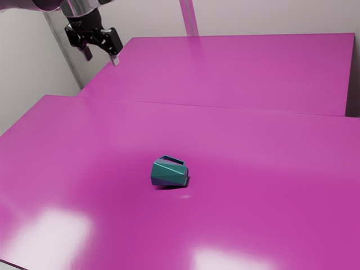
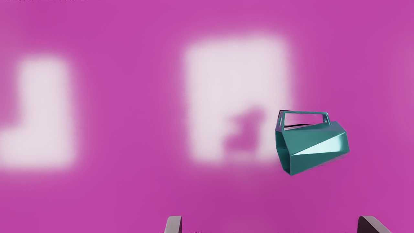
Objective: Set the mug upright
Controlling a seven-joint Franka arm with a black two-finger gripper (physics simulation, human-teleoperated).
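On the table (image 1: 253,169), the mug (image 1: 169,173) is lying on its side, while the gripper (image 1: 101,58), wide-jawed and empty, is needing careful centring across the mug's body before closing.

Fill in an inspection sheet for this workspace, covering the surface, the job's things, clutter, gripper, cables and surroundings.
Surface: glossy magenta tabletop, with bright white patches of light.
Job's things: shiny teal faceted mug, lying on its side on the tabletop, not upright; its angular teal handle is joined to the body, and its mouth is open to view in the wrist view.
Clutter: nothing seen.
Gripper: black two-finger gripper, open, raised, apart from the mug.
Cables: nothing seen.
Surroundings: a second flat magenta surface beyond the tabletop; pale walls.
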